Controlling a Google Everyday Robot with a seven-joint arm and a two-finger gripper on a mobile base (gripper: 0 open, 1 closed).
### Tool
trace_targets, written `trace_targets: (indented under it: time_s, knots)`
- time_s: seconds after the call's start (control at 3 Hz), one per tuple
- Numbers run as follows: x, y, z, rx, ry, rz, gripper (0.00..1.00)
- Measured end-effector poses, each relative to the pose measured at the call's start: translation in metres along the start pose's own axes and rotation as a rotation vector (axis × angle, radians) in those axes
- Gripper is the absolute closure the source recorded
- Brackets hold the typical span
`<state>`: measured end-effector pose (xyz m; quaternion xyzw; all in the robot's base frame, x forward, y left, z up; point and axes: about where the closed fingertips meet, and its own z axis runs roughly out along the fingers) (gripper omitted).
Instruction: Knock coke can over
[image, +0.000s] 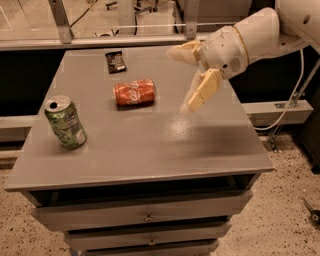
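The red-orange coke can with white script lies on its side on the grey table top, left of the middle. My gripper hangs above the table to the right of the can, well apart from it. Its two cream fingers are spread wide and hold nothing. The white arm comes in from the upper right.
A dented green soda can stands upright near the table's left edge. A small black packet lies at the back, behind the coke can. The table has drawers below its front edge. A metal rail runs behind it.
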<state>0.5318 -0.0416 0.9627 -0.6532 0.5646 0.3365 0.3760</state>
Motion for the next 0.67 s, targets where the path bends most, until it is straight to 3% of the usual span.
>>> trace_targets:
  time_s: [0.33, 0.67]
  knots:
    - [-0.0051, -0.0028, -0.0307, 0.081, 0.005, -0.06, 0.0]
    - [-0.0055, -0.003, -0.0327, 0.086, 0.005, -0.066, 0.0]
